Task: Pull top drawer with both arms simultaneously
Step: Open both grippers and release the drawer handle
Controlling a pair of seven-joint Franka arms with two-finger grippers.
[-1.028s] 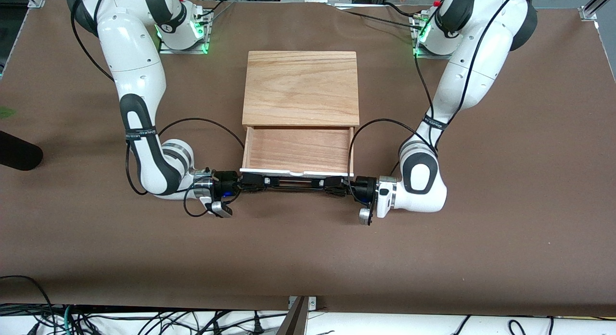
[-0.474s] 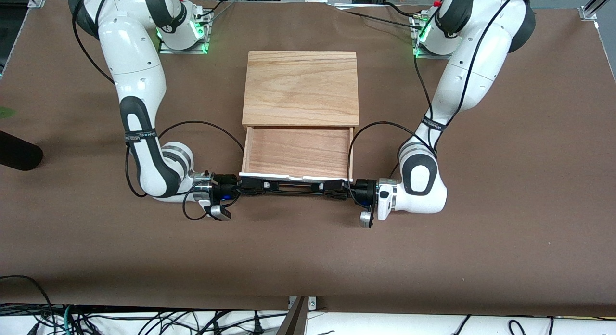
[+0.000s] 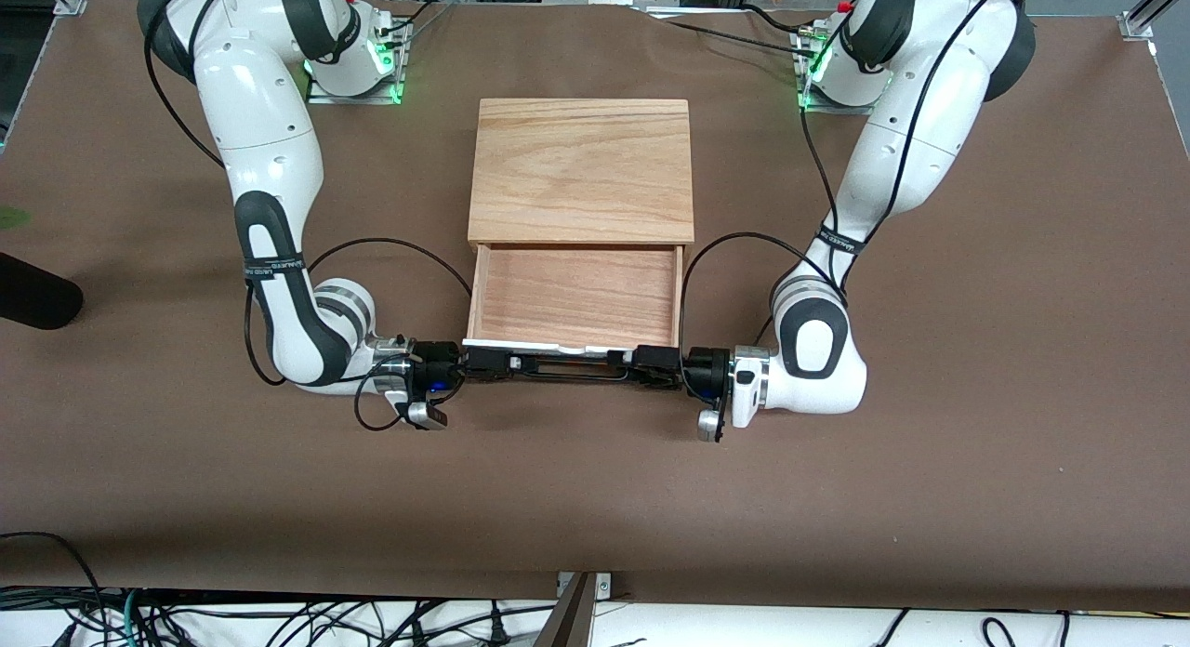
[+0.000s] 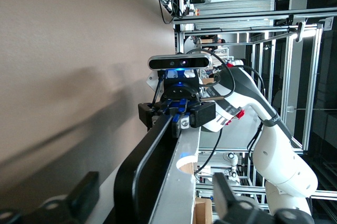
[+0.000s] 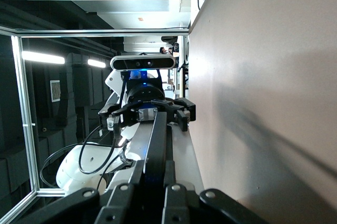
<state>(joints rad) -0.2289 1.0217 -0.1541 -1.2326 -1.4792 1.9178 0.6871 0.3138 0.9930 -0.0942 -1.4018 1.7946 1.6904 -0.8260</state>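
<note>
since a second ago both end effectors have come slightly nearer the front camera, and the drawer (image 3: 574,297) has slid out a little more with them, its white front panel now lower in the front view.

the drawer sticks out of the cabinet (image 3: 582,168) at mid-worktop, open toward the front camera, its light wood bottom bare. the cabinet's wood top sits above and farther from the camera than the open tray.

the right end effector (image 3: 487,363) lies sideways in front of the drawer, at the end of the handle (image 3: 567,366) toward the right arm's end of the worktop. its fingers are clamped on the thin black bar; the right wrist view shows its own fingers (image 5: 129,197) closed around the bar (image 5: 156,145) running away from the lens.

the left end effector (image 3: 643,363) mirrors it at the handle's other end, toward the left arm's end of the worktop, but with its fingers open around the bar. in the left wrist view its fingers (image 4: 84,195) flank the handle (image 4: 150,153), with the white panel edge (image 4: 181,182) just beside it.

each wrist view shows the other end effector farther along the bar: the right one (image 4: 176,113) gripping it and the left one (image 5: 147,113) open.

both arms bend low over the brown worktop (image 3: 595,498), forearms level with the drawer front.
</note>
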